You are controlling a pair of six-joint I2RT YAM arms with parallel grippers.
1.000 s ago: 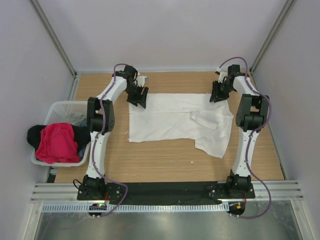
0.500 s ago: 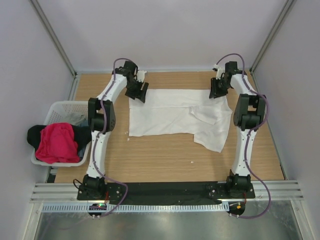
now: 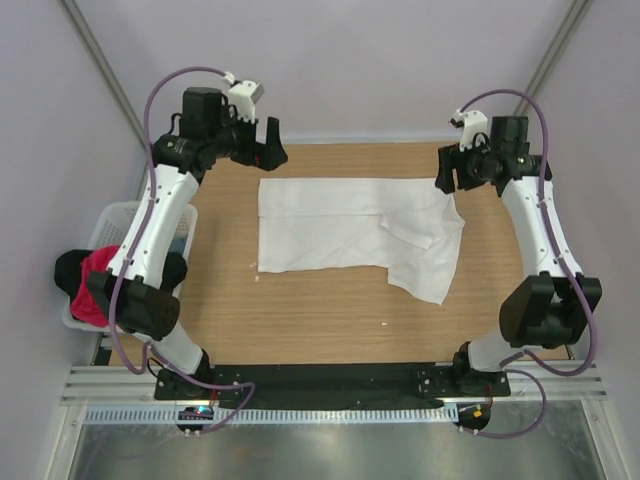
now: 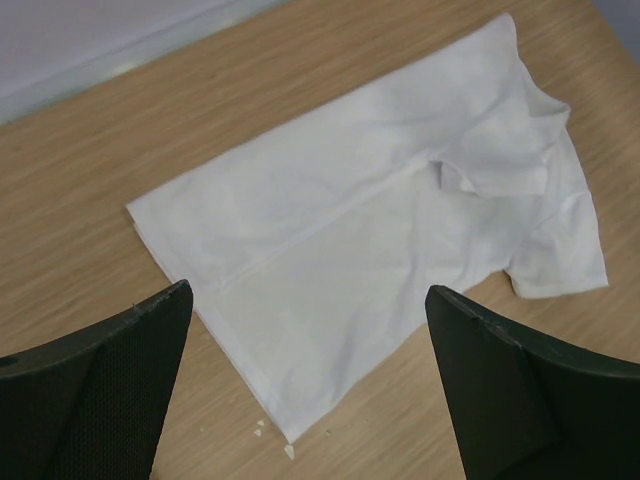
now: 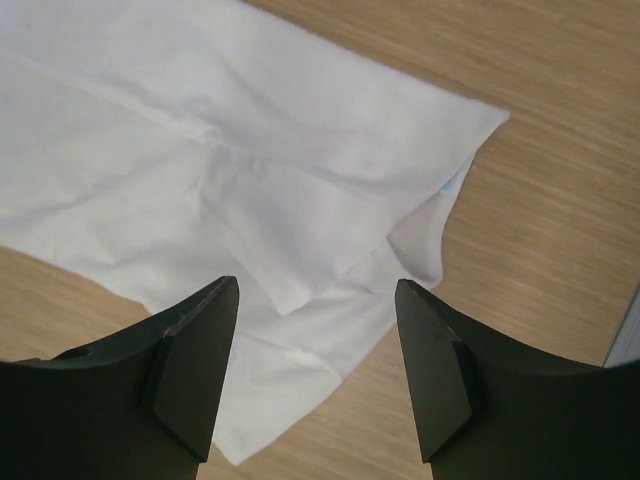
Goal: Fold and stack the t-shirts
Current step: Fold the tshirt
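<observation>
A white t-shirt [image 3: 345, 232] lies spread on the wooden table, a sleeve folded over it at the right and its near right corner hanging lower. My left gripper [image 3: 268, 148] hovers open above the table, beyond the shirt's far left corner. In the left wrist view the shirt [image 4: 400, 200] lies well below the empty left gripper [image 4: 308, 295]. My right gripper [image 3: 447, 172] hangs open over the far right corner. Its own view shows the right gripper [image 5: 315, 285] above the folded sleeve [image 5: 300, 230], holding nothing. A pink-red t-shirt [image 3: 88, 298] and a black t-shirt [image 3: 68, 268] sit in the basket.
The white lattice basket [image 3: 110, 222] stands off the table's left edge, partly behind my left arm. Tiny white scraps [image 4: 285, 450] lie on the wood by the shirt's near left corner. Grey walls close the table in at the back and both sides.
Both grippers have let go of the shirt's far edge, opened, and risen up and outward. The shirt now lies still where it was spread.
</observation>
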